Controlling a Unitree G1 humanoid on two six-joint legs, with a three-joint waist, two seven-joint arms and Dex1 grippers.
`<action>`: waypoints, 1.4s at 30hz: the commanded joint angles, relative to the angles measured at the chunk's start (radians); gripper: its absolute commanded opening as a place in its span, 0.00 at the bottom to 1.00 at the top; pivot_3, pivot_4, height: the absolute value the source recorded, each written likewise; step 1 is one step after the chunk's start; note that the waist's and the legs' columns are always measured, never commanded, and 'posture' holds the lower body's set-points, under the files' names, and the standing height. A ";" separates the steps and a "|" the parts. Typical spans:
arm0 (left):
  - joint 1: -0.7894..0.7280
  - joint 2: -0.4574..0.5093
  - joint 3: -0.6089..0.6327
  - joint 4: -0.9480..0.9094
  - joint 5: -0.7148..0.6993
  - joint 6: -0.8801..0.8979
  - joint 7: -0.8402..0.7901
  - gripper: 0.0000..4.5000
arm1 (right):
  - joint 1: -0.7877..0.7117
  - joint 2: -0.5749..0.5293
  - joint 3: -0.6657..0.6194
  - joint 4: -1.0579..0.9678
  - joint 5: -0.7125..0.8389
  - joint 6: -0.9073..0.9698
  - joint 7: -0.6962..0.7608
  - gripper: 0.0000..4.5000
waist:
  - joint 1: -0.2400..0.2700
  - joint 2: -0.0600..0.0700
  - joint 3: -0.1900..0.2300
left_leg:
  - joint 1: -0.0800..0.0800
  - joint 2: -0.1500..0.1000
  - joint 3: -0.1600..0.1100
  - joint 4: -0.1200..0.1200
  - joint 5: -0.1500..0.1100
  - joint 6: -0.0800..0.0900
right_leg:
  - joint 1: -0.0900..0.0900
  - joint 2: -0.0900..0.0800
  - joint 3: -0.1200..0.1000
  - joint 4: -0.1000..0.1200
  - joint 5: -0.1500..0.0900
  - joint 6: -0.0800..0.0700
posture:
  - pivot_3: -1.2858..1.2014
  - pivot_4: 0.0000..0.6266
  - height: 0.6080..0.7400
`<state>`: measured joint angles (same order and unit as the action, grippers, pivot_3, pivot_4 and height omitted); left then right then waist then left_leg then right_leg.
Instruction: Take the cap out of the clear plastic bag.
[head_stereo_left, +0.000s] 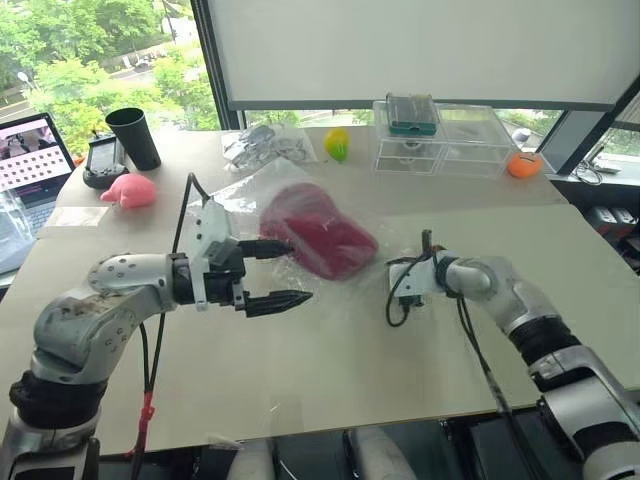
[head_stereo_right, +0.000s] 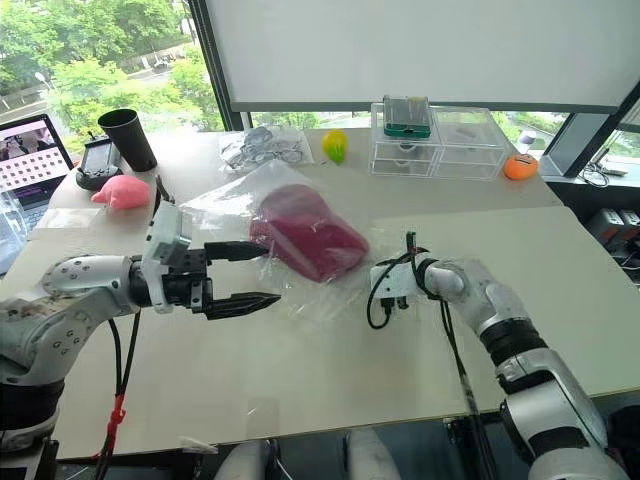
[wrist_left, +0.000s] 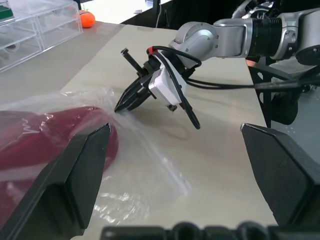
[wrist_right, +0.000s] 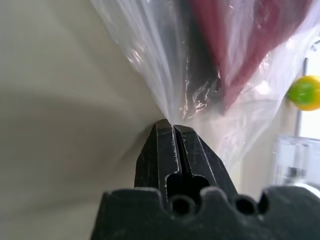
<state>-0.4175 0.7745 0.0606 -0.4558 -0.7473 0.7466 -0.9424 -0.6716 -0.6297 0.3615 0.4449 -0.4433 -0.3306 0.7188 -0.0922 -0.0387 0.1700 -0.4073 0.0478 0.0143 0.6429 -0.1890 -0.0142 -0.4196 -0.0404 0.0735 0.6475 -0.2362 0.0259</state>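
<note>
Right end effector (wrist_right: 170, 131) seemingly pinches the clear plastic bag (wrist_right: 150, 60).

A pale beige rectangular surface (head_stereo_left: 300, 390) stood before large windows (head_stereo_left: 90, 60). Green trees showed outside. A white roller blind (head_stereo_left: 420, 50) hung lowered, in daylight.

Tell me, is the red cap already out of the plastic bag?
No, the cap still lies inside the clear plastic bag on the table, with crinkled film covering it.

1 cap (head_stereo_left: 320, 238), 2 bags, 2 tools.
</note>
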 joint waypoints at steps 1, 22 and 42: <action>-0.008 -0.001 0.004 -0.015 0.002 -0.016 0.001 1.00 | 0.056 0.013 -0.062 -0.258 0.176 0.262 0.190 0.01 | 0.005 0.000 0.000 | 0.000 0.000 0.000 0.000 0.000 0.000 | 0.000 0.000 0.000 0.000 0.000 0.000 | 0.52 0.24 1.00; 0.057 0.085 0.079 -0.049 -0.032 0.011 -0.021 1.00 | 0.040 0.331 0.073 -0.572 0.272 1.035 0.121 0.01 | 0.049 0.001 0.000 | -0.005 0.000 0.000 0.000 0.000 0.000 | -0.004 0.000 -0.003 0.000 -0.002 0.003 | 0.52 0.24 1.00; 0.231 0.103 0.203 -0.128 -0.066 0.049 0.063 1.00 | -0.043 0.325 0.017 -0.622 0.427 0.960 0.090 0.86 | 0.043 0.001 0.001 | -0.005 0.001 0.000 0.000 0.000 0.000 | -0.005 0.000 -0.003 0.000 -0.003 0.004 | 0.52 0.24 1.00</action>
<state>-0.2103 0.8678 0.2098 -0.5393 -0.7918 0.7881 -0.9046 -0.6936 -0.3142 0.3722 -0.1932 0.0107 0.7086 0.8476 -0.0497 -0.0378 0.1706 -0.4124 0.0493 0.0140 0.6429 -0.1890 -0.0144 -0.4248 -0.0401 0.0705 0.6473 -0.2395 0.0299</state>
